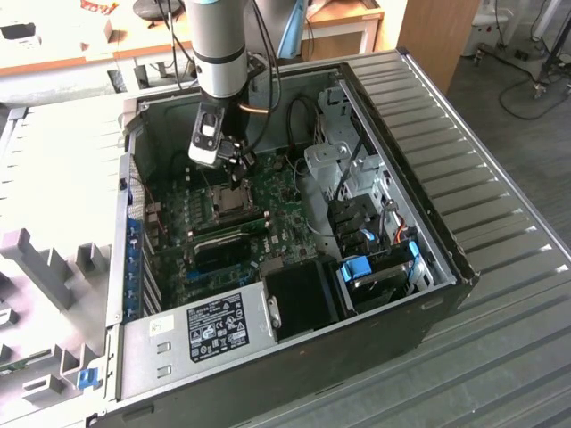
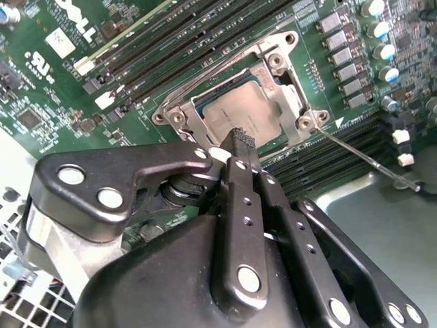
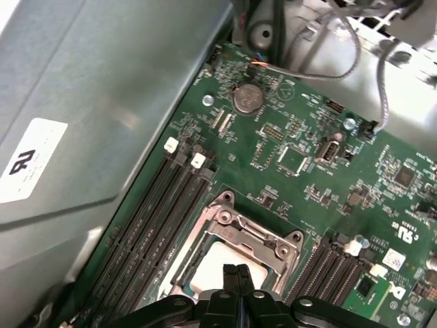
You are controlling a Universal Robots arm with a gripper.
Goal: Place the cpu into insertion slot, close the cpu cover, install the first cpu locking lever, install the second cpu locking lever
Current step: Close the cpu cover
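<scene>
Inside the open computer case [image 1: 375, 343], which is lying on a ribbed grey surface [image 1: 500, 152], the arm is reaching down over the green board [image 1: 278, 189]. Its gripper [image 1: 237, 168] is hanging just above the socket [image 1: 232, 201]. In both wrist views the fingers [image 2: 240, 157] [image 3: 232, 280] are pressing together with nothing between them. Their tip is sitting at the edge of the chip [image 2: 242, 109] [image 3: 208, 273], though I cannot tell whether it is touching. The chip is lying flat in the socket, and the grey cover plate [image 2: 290, 102] [image 3: 256, 236] is framing it on all sides. In the second wrist view a thin metal lever [image 2: 369, 160] is sticking out from one corner of the plate, across the long black memory slots [image 2: 321, 158].
</scene>
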